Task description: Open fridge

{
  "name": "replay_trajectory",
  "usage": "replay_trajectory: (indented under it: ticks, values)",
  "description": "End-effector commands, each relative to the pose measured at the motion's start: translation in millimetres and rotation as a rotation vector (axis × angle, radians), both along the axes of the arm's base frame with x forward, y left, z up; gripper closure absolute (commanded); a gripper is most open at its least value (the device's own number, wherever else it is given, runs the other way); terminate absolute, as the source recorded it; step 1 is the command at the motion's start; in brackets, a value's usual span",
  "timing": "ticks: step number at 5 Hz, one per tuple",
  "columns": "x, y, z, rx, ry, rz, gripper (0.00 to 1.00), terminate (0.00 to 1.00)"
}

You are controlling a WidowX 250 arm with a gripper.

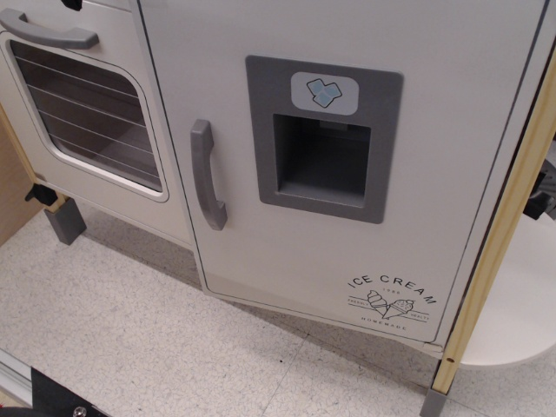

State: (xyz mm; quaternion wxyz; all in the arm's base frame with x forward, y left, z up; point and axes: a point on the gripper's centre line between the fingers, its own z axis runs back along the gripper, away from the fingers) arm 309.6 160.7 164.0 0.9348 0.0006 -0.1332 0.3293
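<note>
The fridge [261,234] door sits shut, its vertical grey handle [205,174] untouched beside the grey ice-dispenser panel [323,137]. No claw appears, so its state cannot be told.

The tall white toy fridge door [347,174] carries a dark printed emblem [393,301] near its lower right corner. Its arched top line reads "ICE CREAM" above two small cone drawings (one tilted each way). The smaller words around and beneath them look like "HOMEMADE" at the bottom, though the print is too fine to read surely. No gripper shows to place it against.
</note>
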Motion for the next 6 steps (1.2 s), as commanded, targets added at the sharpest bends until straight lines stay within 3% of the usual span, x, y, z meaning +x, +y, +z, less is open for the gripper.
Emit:
replay_trajectory:
  ticks: [1,3,6]
  values:
    - [-36,-9,21,0.009,0.006,-0.167,0.0,0.0]
    - [-76,-23,16,-0.012,0.055,-0.347,0.0,0.0]
    - [-130,-76,-1,0.015,0.04,-0.612,0.0,0.0]
